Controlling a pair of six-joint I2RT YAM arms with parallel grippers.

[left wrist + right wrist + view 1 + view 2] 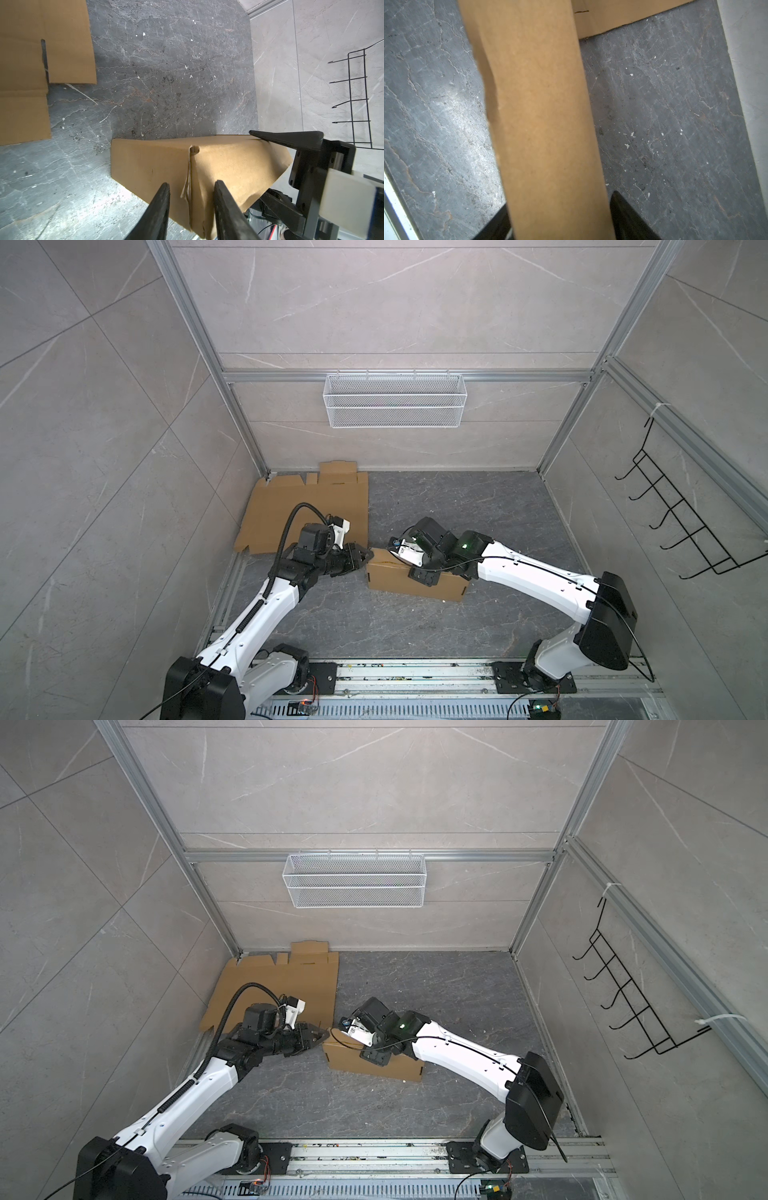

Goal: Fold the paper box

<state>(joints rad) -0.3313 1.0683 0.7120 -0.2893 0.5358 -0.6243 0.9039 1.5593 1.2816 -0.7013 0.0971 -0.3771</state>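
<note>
The paper box [399,583], likely light, stiff yet crushable, sat lower centre in both top views. My left gripper [191,182] stood part open, empty, at its end seam; my right gripper [560,199] straddled a panel, grip unclear. Best held near creases.

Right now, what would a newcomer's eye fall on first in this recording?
The folded cardboard box in the middle of the dark floor draws the eye first, with both arms at it. The left gripper is at its left end with jaws apart, and the right gripper straddles its top. Next come the flat cardboard sheet in the back left corner and the white mesh basket on the back wall.
</note>
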